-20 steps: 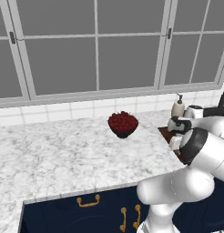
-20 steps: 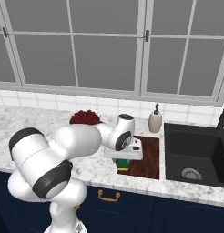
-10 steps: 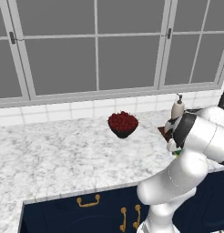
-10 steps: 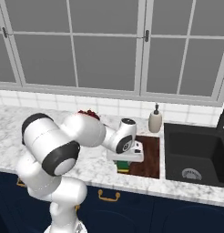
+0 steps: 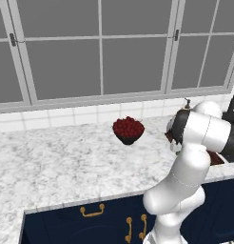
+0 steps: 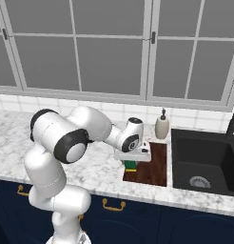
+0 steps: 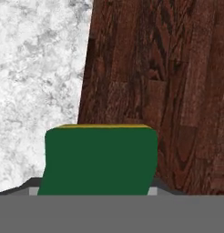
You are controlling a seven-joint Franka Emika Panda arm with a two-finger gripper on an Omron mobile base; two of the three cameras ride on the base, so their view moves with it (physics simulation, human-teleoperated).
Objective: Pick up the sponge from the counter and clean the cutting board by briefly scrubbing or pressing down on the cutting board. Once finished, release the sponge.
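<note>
The sponge, dark green over yellow, sits under my hand at the left edge of the cutting board, a dark reddish-brown board on the marble counter. My gripper points down and is shut on the sponge. In the hand view the sponge's green face hides the fingertips and straddles the cutting board's left edge and the counter. I cannot tell whether the sponge presses on the board.
A black bowl of red fruit stands on the counter left of the arm. A soap dispenser stands behind the board. A dark sink lies just right of the board. Windows line the back wall.
The arm's elbow has swung up and over. The hand stays at the board's left end with the sponge in it.
</note>
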